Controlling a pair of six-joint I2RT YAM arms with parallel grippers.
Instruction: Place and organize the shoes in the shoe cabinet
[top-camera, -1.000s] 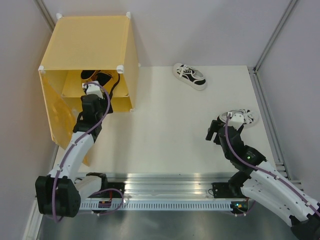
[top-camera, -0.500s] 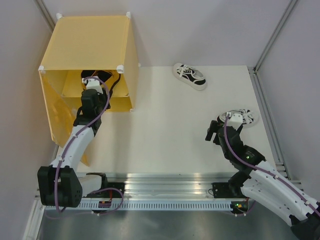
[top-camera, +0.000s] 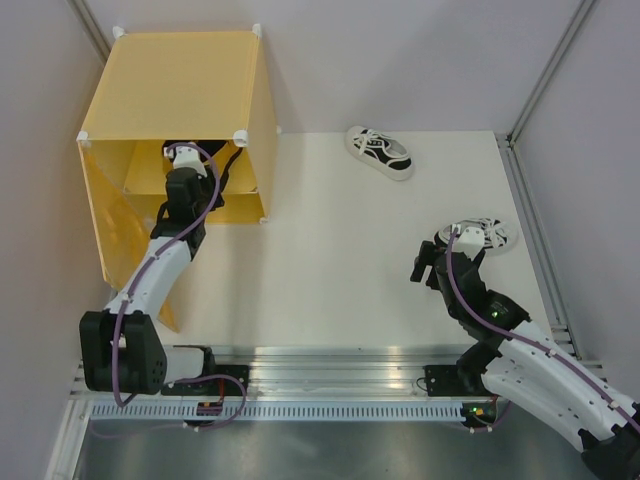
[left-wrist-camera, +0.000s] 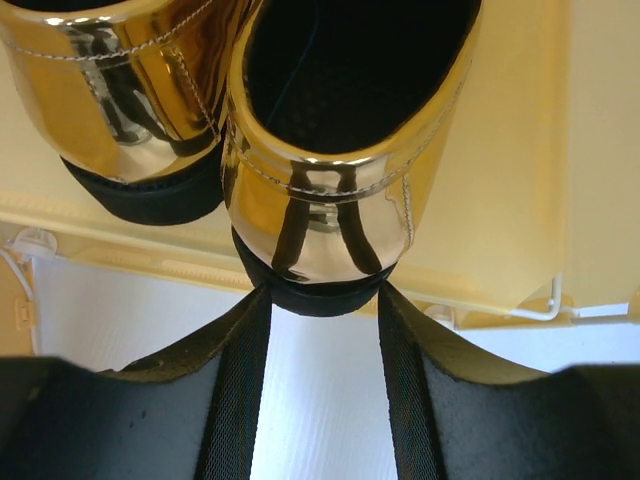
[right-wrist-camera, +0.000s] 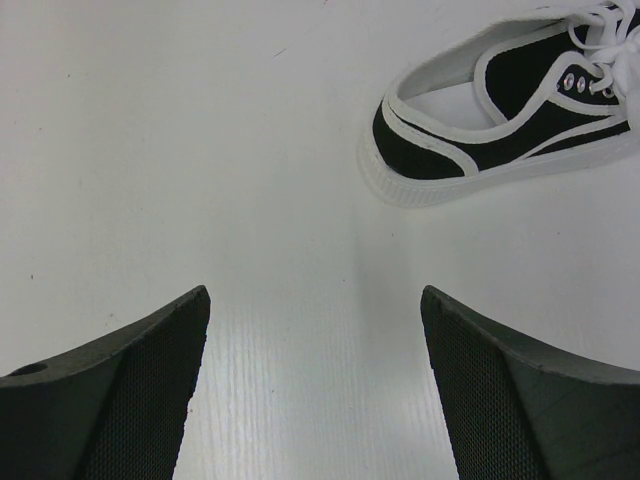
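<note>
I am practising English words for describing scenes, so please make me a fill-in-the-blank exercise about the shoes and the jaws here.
1. The two ___ loafers stand in the shoe cabinet.
2. ___ sneakers lie on the table, outside it.
3. The right jaws stand ___, holding nothing.
4. The left jaws are just behind one loafer's ___.
Missing words: gold; two; open; heel.

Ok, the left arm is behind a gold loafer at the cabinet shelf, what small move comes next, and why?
Probably close the left gripper and push the loafer slightly deeper. Its jaws are just behind the heel of one gold loafer, and that heel overhangs the front edge of the shelf, sitting further out than the other loafer beside it.
</note>
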